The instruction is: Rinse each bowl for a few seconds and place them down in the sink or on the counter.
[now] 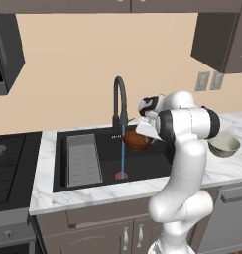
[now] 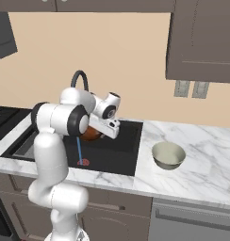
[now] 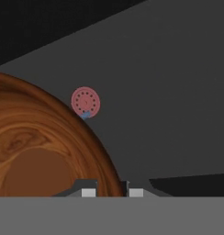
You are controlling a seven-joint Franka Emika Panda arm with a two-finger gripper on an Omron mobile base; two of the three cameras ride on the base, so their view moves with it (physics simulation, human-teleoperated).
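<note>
Holding the round brown bowl [image 1: 137, 140] over the black sink [image 1: 83, 135], the gripper [image 3: 112, 189] has its two fingertips closed on the rim — one inside, one outside. This bowl looks like shiny wood with dark swirly lines, and it has a flat round bottom. It is up in the air, just beside a thin blue stream of water [image 1: 122, 151] that falls from the tall curved black faucet [image 1: 120, 101] to the red drain [image 1: 121, 175]. A grey tray with ridges [image 1: 83, 159] lies in the left part of the sink. The pale cream bowl [image 2: 168, 155] sits upright on the white marble counter [image 2: 206, 160] — to the right of the sink, well apart from the brown one.
</note>
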